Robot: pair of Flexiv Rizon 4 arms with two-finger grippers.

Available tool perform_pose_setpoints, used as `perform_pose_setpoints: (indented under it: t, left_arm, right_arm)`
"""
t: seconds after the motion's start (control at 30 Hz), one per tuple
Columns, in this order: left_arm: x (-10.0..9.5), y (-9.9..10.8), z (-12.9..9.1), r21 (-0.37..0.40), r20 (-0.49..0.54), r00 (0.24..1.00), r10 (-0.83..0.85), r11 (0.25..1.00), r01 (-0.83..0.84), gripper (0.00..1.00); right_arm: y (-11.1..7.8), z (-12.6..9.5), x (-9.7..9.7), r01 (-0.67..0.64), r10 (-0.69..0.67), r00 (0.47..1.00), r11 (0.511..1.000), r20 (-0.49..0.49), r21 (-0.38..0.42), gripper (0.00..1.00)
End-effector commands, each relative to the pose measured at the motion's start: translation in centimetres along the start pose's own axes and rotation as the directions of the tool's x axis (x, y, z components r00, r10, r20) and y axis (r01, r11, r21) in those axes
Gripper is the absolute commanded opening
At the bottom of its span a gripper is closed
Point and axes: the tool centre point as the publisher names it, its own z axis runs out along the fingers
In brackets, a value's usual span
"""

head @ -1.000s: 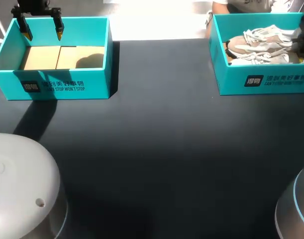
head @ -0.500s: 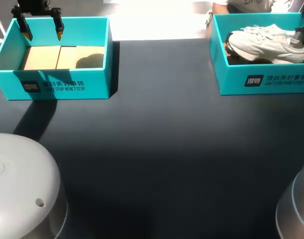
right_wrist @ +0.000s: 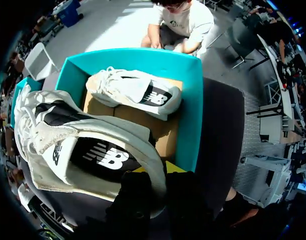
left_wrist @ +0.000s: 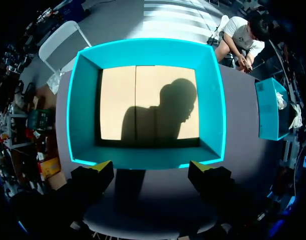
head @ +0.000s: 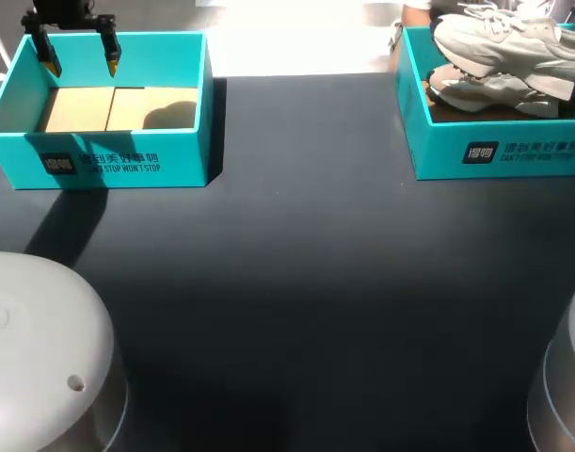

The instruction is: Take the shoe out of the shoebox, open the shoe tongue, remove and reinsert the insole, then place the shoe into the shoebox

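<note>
A white sneaker (head: 499, 38) hangs tilted above the right teal shoebox (head: 494, 151). In the right wrist view my right gripper (right_wrist: 155, 172) is shut on the heel collar of this sneaker (right_wrist: 92, 145), whose toe points away from the fingers. A second white sneaker (right_wrist: 137, 92) stands upright on the cardboard floor of the shoebox (right_wrist: 193, 100), also seen under the raised one as the lower sneaker (head: 485, 89). My left gripper (head: 78, 58) hangs open over the far rim of the left teal box (head: 127, 165), nothing between its fingertips (left_wrist: 100, 167).
The left teal box (left_wrist: 147, 50) holds only its bare cardboard floor. Dark tabletop (head: 306, 264) stretches between and in front of the two boxes. Pale rounded arm bases sit at the near corners of the head view.
My right gripper closed on the sneaker's heel and lifted it up out of the right shoebox, uncovering the second sneaker. The left arm has not moved.
</note>
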Motion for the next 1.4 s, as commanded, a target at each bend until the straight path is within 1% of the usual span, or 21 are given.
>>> perform_pose_setpoints:
  t: [0.03,0.07,0.43,0.47,0.5,0.53,0.57,0.67,0.8,0.87,0.93,1.07,1.1,1.13,1.2,1.23,1.27,1.33,1.4]
  left_arm:
    - [0.0,0.0,0.0,0.000,0.000,1.000,0.000,1.000,0.000,1.00]
    - [0.0,0.0,0.0,0.000,0.000,1.000,0.000,1.000,0.000,1.00]
    - [0.0,0.0,0.0,0.000,0.000,1.000,0.000,1.000,0.000,1.00]
    - [0.0,0.0,0.0,0.000,0.000,1.000,0.000,1.000,0.000,1.00]
    - [0.0,0.0,0.0,0.000,0.000,1.000,0.000,1.000,0.000,1.00]
    - [0.0,0.0,0.0,0.000,0.000,1.000,0.000,1.000,0.000,1.00]
    - [0.0,0.0,0.0,0.000,0.000,1.000,0.000,1.000,0.000,1.00]
    - [0.0,0.0,0.0,0.000,0.000,1.000,0.000,1.000,0.000,1.00]
    - [0.0,0.0,0.0,0.000,0.000,1.000,0.000,1.000,0.000,1.00]
    - [0.0,0.0,0.0,0.000,0.000,1.000,0.000,1.000,0.000,1.00]
    - [0.0,0.0,0.0,0.000,0.000,1.000,0.000,1.000,0.000,1.00]
    - [0.0,0.0,0.0,0.000,0.000,1.000,0.000,1.000,0.000,1.00]
    - [0.0,0.0,0.0,0.000,0.000,1.000,0.000,1.000,0.000,1.00]
    - [0.0,0.0,0.0,0.000,0.000,1.000,0.000,1.000,0.000,1.00]
    - [0.0,0.0,0.0,0.000,0.000,1.000,0.000,1.000,0.000,1.00]
    - [0.0,0.0,0.0,0.000,0.000,1.000,0.000,1.000,0.000,1.00]
    - [0.0,0.0,0.0,0.000,0.000,1.000,0.000,1.000,0.000,1.00]
    - [0.0,0.0,0.0,0.000,0.000,1.000,0.000,1.000,0.000,1.00]
    - [0.0,0.0,0.0,0.000,0.000,1.000,0.000,1.000,0.000,1.00]
  right_arm:
    - [-1.5,-4.4,1.2,-0.016,0.019,0.997,0.999,0.079,-0.034,0.00]
    - [-1.6,-4.8,1.1,-0.046,0.049,0.996,0.998,0.068,-0.050,0.00]
    - [-1.6,-4.8,1.1,-0.046,0.049,0.996,0.998,0.068,-0.050,0.00]
    - [-1.9,-5.0,2.7,-0.004,0.008,0.998,0.998,0.063,-0.057,0.00]
    - [-2.4,-5.1,4.3,0.032,-0.026,0.994,0.998,0.102,-0.063,0.00]
    - [-3.0,-5.4,5.6,0.047,-0.040,0.993,0.997,0.113,-0.065,0.00]
    - [-3.6,-5.5,6.6,0.051,-0.046,0.995,0.997,0.088,-0.059,0.00]
    - [-5.4,-6.4,9.2,0.048,-0.042,0.994,0.998,0.104,-0.049,0.00]
    - [-7.8,-8.1,11.8,0.050,-0.044,0.995,0.997,0.085,-0.060,0.00]
    - [-9.1,-8.6,13.0,0.050,-0.044,0.994,0.997,0.102,-0.061,0.00]
    - [-10.4,-8.9,14.2,0.049,-0.044,0.994,0.998,0.099,-0.050,0.00]
    - [-13.2,-8.8,17.0,0.065,-0.063,0.995,0.998,0.083,-0.027,0.00]
    - [-13.9,-8.7,17.8,0.096,-0.094,0.992,0.995,0.082,-0.026,0.00]
    - [-14.7,-8.7,18.5,0.094,-0.091,0.993,0.995,0.075,-0.025,0.00]
    - [-16.1,-8.4,20.1,0.150,-0.146,0.985,0.988,0.097,-0.039,0.00]
    - [-16.7,-8.2,20.6,0.155,-0.151,0.984,0.987,0.093,-0.038,0.00]
    - [-17.3,-8.0,21.4,0.192,-0.187,0.976,0.981,0.112,-0.036,0.00]
    - [-18.3,-7.6,22.3,0.207,-0.205,0.975,0.978,0.086,-0.010,0.00]
    - [-19.3,-7.1,23.4,0.216,-0.213,0.970,0.976,0.116,-0.012,0.00]
